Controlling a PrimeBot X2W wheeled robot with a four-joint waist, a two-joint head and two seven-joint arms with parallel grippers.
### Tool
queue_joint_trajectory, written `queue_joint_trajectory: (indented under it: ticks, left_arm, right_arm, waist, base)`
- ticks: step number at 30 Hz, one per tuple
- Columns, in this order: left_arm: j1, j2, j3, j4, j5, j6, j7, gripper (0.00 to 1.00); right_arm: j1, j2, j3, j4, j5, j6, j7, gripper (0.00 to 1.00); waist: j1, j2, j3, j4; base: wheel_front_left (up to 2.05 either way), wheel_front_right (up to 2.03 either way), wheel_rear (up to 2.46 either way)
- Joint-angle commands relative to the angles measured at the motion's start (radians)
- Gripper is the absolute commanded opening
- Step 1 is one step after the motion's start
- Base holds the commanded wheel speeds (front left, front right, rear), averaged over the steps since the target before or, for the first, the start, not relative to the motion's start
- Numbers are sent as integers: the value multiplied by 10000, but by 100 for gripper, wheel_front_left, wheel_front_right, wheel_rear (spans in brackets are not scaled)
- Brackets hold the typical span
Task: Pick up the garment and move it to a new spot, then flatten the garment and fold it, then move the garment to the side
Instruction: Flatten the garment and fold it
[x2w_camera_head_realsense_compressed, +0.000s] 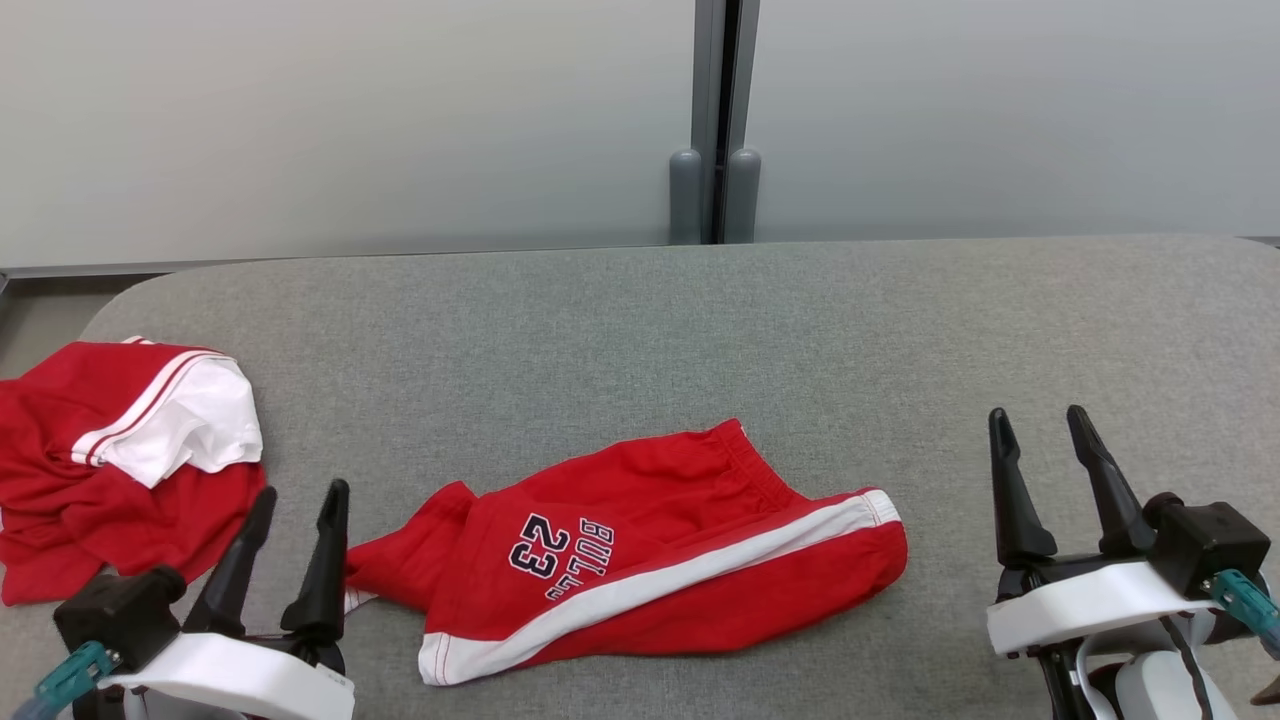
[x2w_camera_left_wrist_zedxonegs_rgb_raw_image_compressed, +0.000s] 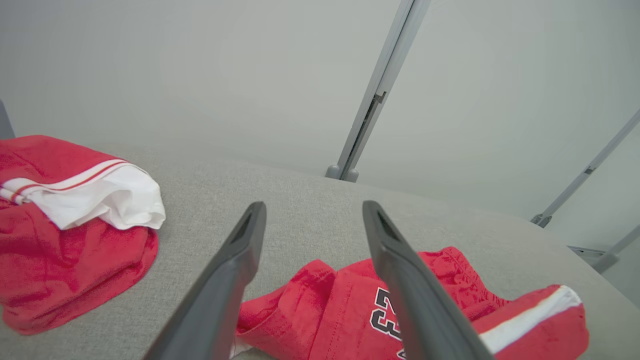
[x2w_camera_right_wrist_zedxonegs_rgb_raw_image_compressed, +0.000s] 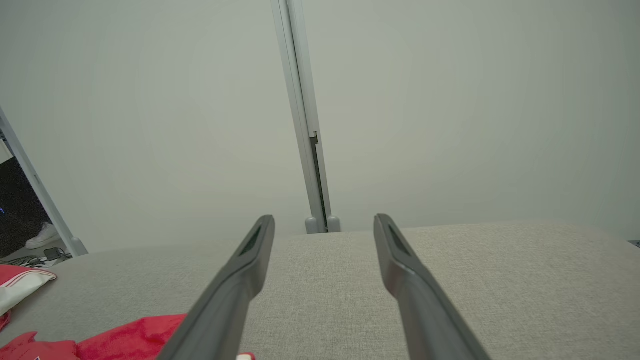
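The garment, red shorts (x2w_camera_head_realsense_compressed: 660, 540) with a white side stripe and "23" printed on them, lies crumpled in the middle of the grey padded table (x2w_camera_head_realsense_compressed: 640, 330). My left gripper (x2w_camera_head_realsense_compressed: 300, 492) hovers just off the shorts' left end, open and holding nothing. In the left wrist view the shorts (x2w_camera_left_wrist_zedxonegs_rgb_raw_image_compressed: 325, 310) lie below and between the spread fingers of that gripper (x2w_camera_left_wrist_zedxonegs_rgb_raw_image_compressed: 314, 205). My right gripper (x2w_camera_head_realsense_compressed: 1038, 414) stands open over bare table to the right of the shorts, apart from them. A corner of the shorts (x2w_camera_right_wrist_zedxonegs_rgb_raw_image_compressed: 130, 340) appears at the right wrist view's lower left, beside that gripper (x2w_camera_right_wrist_zedxonegs_rgb_raw_image_compressed: 324, 218).
A second red and white garment (x2w_camera_head_realsense_compressed: 120, 450) lies bunched at the table's left edge, also seen in the left wrist view (x2w_camera_left_wrist_zedxonegs_rgb_raw_image_compressed: 75, 225). Pale wall panels with a grey post (x2w_camera_head_realsense_compressed: 715, 190) stand behind the table's far edge. Bare grey surface stretches across the back and right.
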Motion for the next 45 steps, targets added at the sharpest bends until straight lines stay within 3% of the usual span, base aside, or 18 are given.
queue_joint_trajectory:
  ticks: [1,6,11,23,37,41,45]
  left_arm:
    - [-7,-95,167,-121,218,207,-426,100]
    - [191,-550,532,-309,986,746,-1528,100]
    - [352,-1011,862,-413,2367,935,-1736,100]
    - [792,-2508,1891,37,4363,-29,-1730,100]
    - [936,-3005,2287,775,4899,-581,-1728,100]
    - [661,-3018,1971,1508,4308,-1006,-658,100]
    - [612,-2801,1663,1774,4042,-1116,1088,100]
  right_arm:
    - [67,-57,79,-85,98,20,-5,100]
    - [230,-169,491,7,820,20,-5,100]
    - [355,-426,783,-149,1127,20,-6,100]
    - [450,-553,692,-693,955,20,-5,100]
    - [624,-580,789,-326,1017,20,1,100]
    - [483,-895,1732,179,1922,20,898,100]
    - [296,-1329,2386,388,2643,20,1987,100]
  waist:
    - [0,0,-63,-19]
    - [0,0,-145,-36]
    - [0,0,-106,29]
    - [0,0,-264,-13]
    - [0,0,-375,-48]
    - [0,0,-419,158]
    - [0,0,-397,360]
  base:
    - [0,0,0]
    - [0,0,0]
    - [0,0,0]
    - [0,0,0]
    - [0,0,0]
    - [0,0,0]
    - [0,0,0]
